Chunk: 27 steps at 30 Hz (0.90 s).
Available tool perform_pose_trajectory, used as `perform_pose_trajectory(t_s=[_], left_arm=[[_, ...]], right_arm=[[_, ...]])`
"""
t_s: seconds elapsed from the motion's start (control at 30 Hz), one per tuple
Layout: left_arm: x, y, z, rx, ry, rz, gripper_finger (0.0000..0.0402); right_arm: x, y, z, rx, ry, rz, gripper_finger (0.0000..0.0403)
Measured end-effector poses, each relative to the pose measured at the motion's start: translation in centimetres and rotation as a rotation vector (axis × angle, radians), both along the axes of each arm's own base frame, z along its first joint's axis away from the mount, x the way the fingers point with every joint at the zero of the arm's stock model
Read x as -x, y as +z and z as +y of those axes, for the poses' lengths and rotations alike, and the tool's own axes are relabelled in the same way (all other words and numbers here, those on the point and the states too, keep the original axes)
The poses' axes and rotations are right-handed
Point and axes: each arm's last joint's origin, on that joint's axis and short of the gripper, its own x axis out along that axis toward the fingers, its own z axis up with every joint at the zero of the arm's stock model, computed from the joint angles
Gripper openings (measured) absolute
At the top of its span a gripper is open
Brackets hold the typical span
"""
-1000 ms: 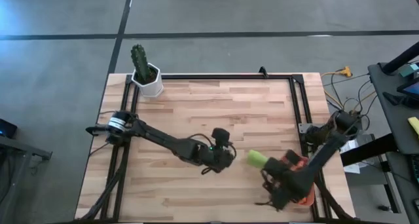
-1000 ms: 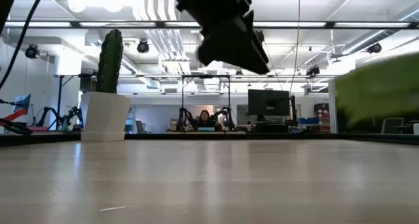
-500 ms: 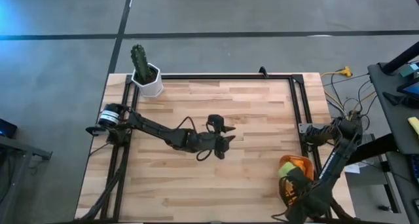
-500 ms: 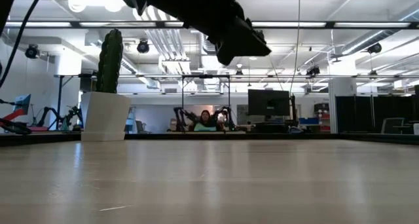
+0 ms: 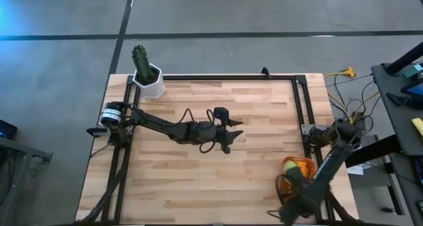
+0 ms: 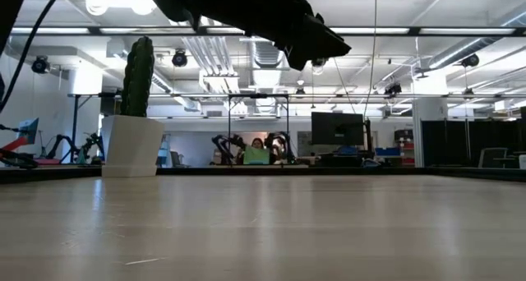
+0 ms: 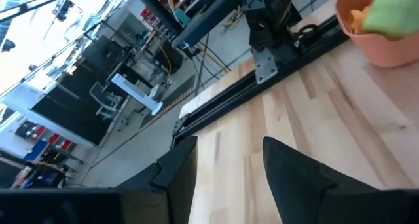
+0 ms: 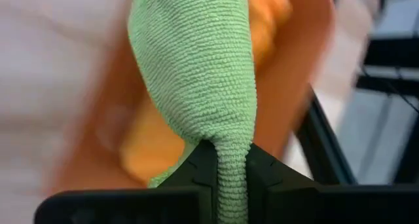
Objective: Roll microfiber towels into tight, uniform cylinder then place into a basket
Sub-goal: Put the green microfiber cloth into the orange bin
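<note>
The terracotta basket (image 5: 305,164) stands at the table's near right corner, with the orange towel (image 8: 152,152) lying inside it. Over the basket my right gripper (image 8: 232,157) is shut on the rolled lime green towel (image 8: 196,60), slanting down. The left wrist view shows the green towel (image 7: 395,12) at the basket's (image 7: 383,52) top. My left gripper (image 7: 226,178) hovers open and almost level above the middle of the table (image 5: 228,139), with nothing between its fingers. My right gripper pinches one end of the green roll (image 8: 231,149) between its two fingers, squeezing it narrow there. The fingers come slanting down from above and lie along the roll. The rest of the roll stands out beyond the fingers over the basket and the orange towel. Whether it rests on them I cannot tell.
A white pot with a cactus (image 5: 147,75) stands at the far left corner, and it shows at the left in the low view (image 6: 131,141). A black rail frame (image 5: 301,104) runs along the table's edges. Bare wood lies between the arms.
My right gripper has carried the green roll from the table, left of the basket, toward the near right corner and over the basket, turning as it went. My left gripper has moved toward the far edge and tipped up from pointing down to nearly level, staying open.
</note>
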Motion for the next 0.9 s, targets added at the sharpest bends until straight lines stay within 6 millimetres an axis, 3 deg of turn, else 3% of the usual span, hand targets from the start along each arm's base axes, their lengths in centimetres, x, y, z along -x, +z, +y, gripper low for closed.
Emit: perform_pose_trajectory(t_s=[0.13,0.27,0.37,0.53,0.9], left_arm=[[0.0,-0.1,0.7,0.003,0.011,-0.003,0.0157],[0.2,-0.6,0.9,0.004,0.015,0.013,0.0157],[0.3,-1.1,0.9,0.007,0.015,0.028,0.0157],[0.4,-1.2,0.9,0.010,0.016,0.028,0.0157],[0.4,-1.3,0.9,0.034,0.021,0.031,0.0157]], right_arm=[[-2.1,-0.9,-1.1,0.078,0.063,-0.093,0.0028],[-3.6,-2.0,-1.5,0.004,0.081,-0.008,0.0028],[-3.3,-2.1,-1.6,-0.010,0.082,0.070,0.0028],[-3.2,-2.2,-1.5,0.073,0.050,-0.020,0.0028],[-4.8,-6.1,-0.7,0.034,-0.054,0.050,0.0028]])
